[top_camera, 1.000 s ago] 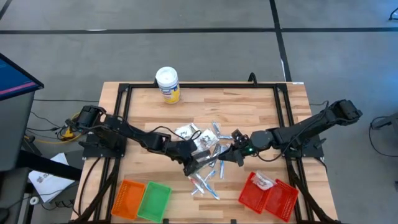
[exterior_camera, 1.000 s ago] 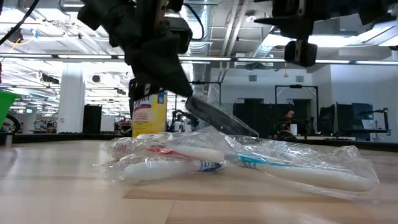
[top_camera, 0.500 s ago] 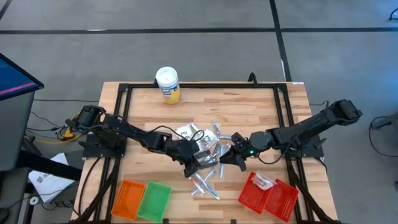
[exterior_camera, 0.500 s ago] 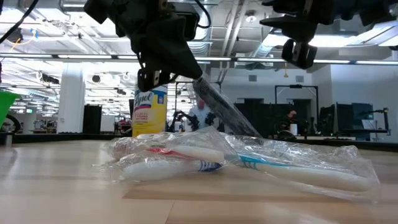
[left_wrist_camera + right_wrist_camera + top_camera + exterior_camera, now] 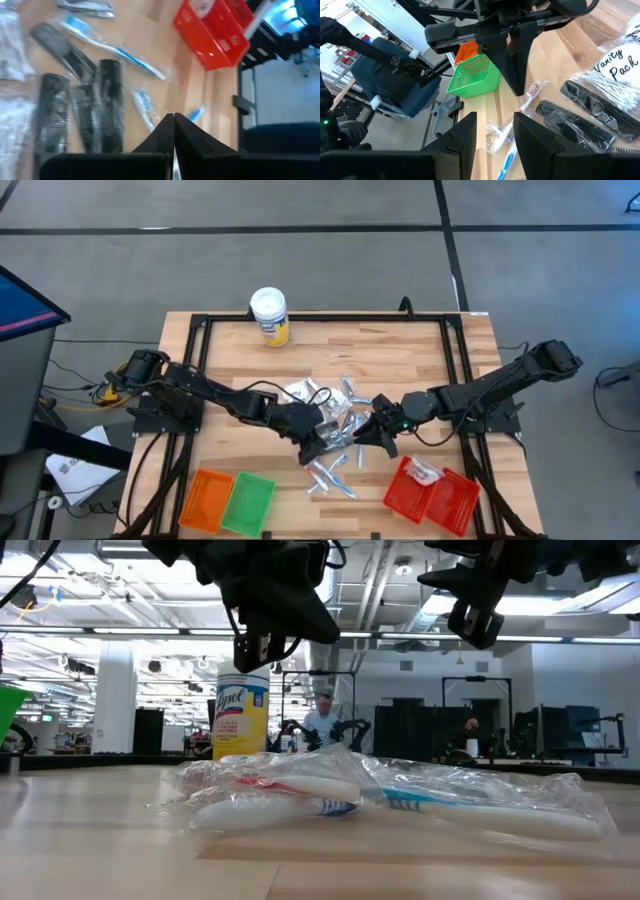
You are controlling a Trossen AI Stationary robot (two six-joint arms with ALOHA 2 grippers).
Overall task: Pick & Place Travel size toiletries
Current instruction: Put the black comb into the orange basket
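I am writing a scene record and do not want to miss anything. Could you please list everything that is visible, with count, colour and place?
Table: one, light wood with black frame, under everything.
Canister: one, yellow with white lid, far edge of the table.
Orange basket: one, near edge, left.
Green basket: one, beside the orange one.
Red baskets: two, near edge, right.
Combs: several, black, wrapped, table centre.
Toothbrushes: several, white, in clear wrap, centre.
Vanity packs: at least two, white, centre.
Person: one, far back in the room.
Left gripper: shut, above the pile.
Right gripper: open, above the pile.
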